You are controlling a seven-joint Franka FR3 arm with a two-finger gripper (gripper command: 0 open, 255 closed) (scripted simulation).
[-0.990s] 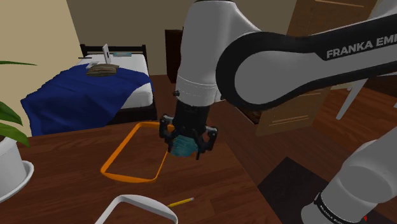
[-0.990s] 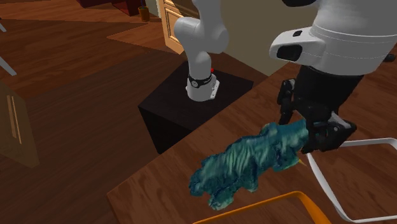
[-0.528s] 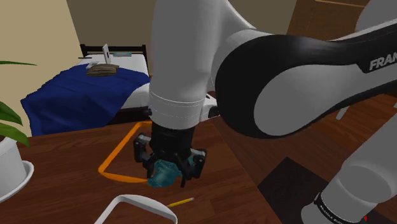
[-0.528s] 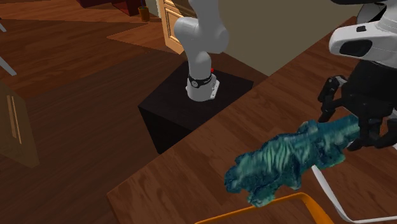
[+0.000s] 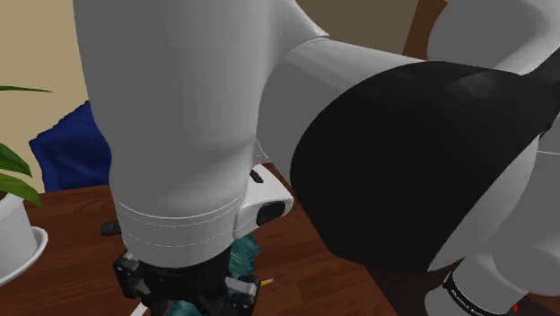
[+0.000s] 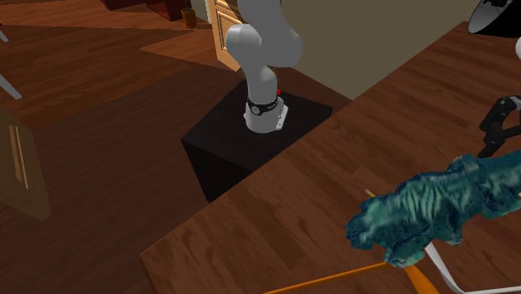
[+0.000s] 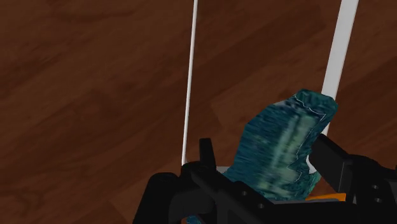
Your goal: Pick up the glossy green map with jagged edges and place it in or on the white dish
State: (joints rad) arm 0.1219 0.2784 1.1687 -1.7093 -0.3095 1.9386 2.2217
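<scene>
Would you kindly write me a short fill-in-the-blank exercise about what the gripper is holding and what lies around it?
1. The gripper is ____ on the teal map.
2. The dish rim below it is coloured ____.
3. The arm's stand is a box coloured ____.
Missing words: shut; white; black.

Rough, glossy teal-green map [image 6: 434,209], dark grained wood table [image 6: 275,225], smooth plain white dish [image 7: 338,44]
</scene>
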